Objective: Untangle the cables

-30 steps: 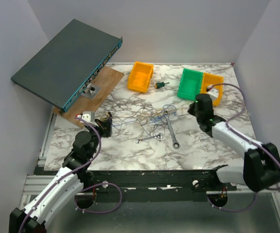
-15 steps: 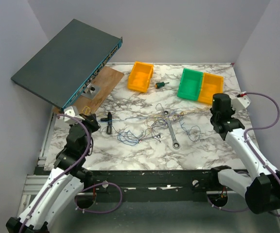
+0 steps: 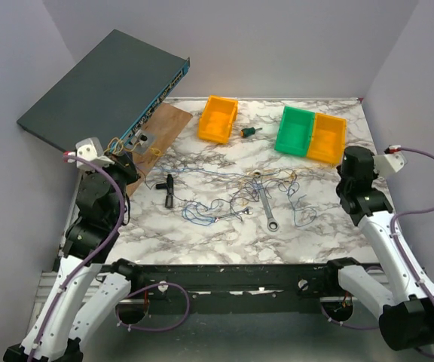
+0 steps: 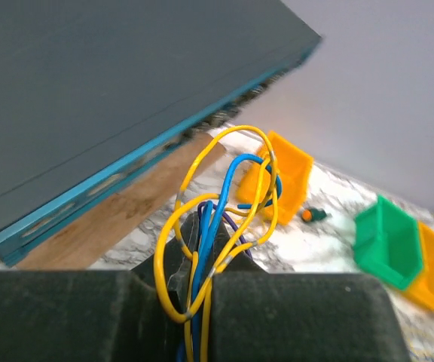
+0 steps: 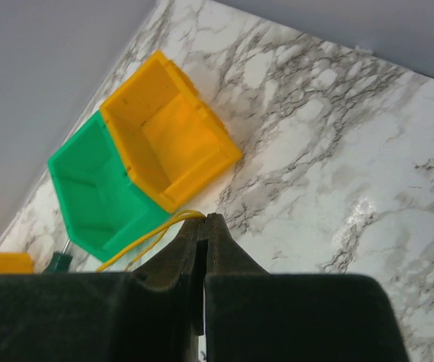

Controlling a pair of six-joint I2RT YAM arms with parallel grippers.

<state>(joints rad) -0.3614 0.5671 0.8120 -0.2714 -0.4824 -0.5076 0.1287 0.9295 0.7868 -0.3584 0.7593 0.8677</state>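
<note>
The cables (image 3: 239, 197) are thin blue, yellow and dark wires, drawn out in a loose line across the middle of the marble table (image 3: 202, 162), with blue loops lying flat. My left gripper (image 3: 130, 154) is raised at the left by the wooden board and shut on one end. In the left wrist view yellow and blue cable loops (image 4: 224, 196) stick out between its closed fingers (image 4: 202, 241). My right gripper (image 3: 343, 177) is at the right edge, shut on a yellow wire (image 5: 145, 240) pinched at its tips (image 5: 204, 219).
A silver wrench (image 3: 266, 200) lies under the wires. A black part (image 3: 168, 190) lies to the left of them. A tilted dark network switch (image 3: 104, 94) rests on a wooden board (image 3: 157, 136). An orange bin (image 3: 218, 119), a screwdriver (image 3: 251, 132), a green bin (image 3: 296, 130) and a yellow bin (image 3: 328, 138) stand at the back.
Both grippers have moved apart, the left one up and to the left, the right one to the right. The tangle has been stretched out across the table.
</note>
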